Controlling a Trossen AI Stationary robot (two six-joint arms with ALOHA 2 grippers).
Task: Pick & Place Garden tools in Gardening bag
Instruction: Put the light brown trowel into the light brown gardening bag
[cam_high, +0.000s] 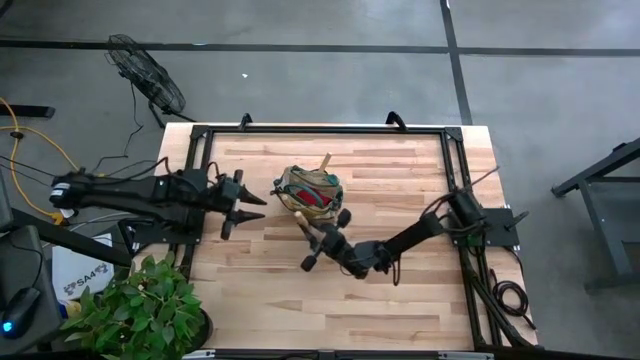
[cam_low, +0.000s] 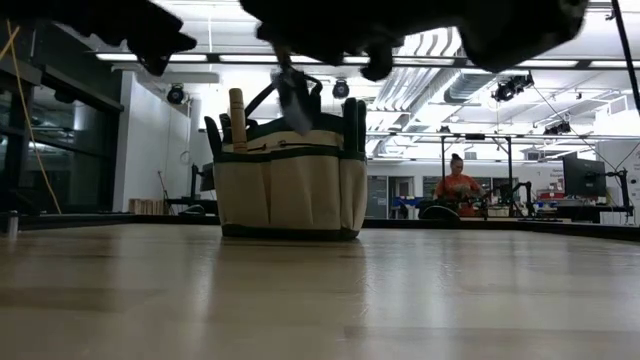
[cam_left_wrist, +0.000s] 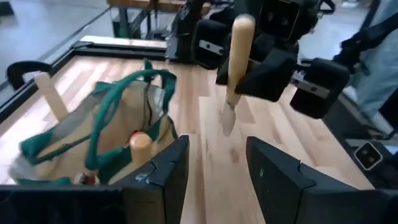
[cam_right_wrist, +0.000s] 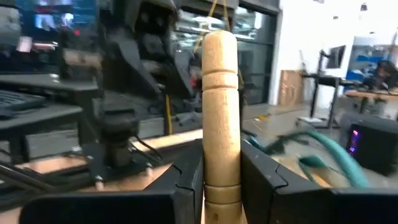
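The right gripper (cam_right_wrist: 221, 180) clamps the trowel (cam_left_wrist: 235, 68) by its smooth, stiff wooden handle, a light tool likely to swing blade-down.

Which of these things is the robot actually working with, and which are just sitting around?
Part of the job:
- gardening bag, tools already inside
- wooden-handled tool clamped in the right gripper
- left gripper, open, waiting beside the bag

Just around:
- potted plant
- floor fan
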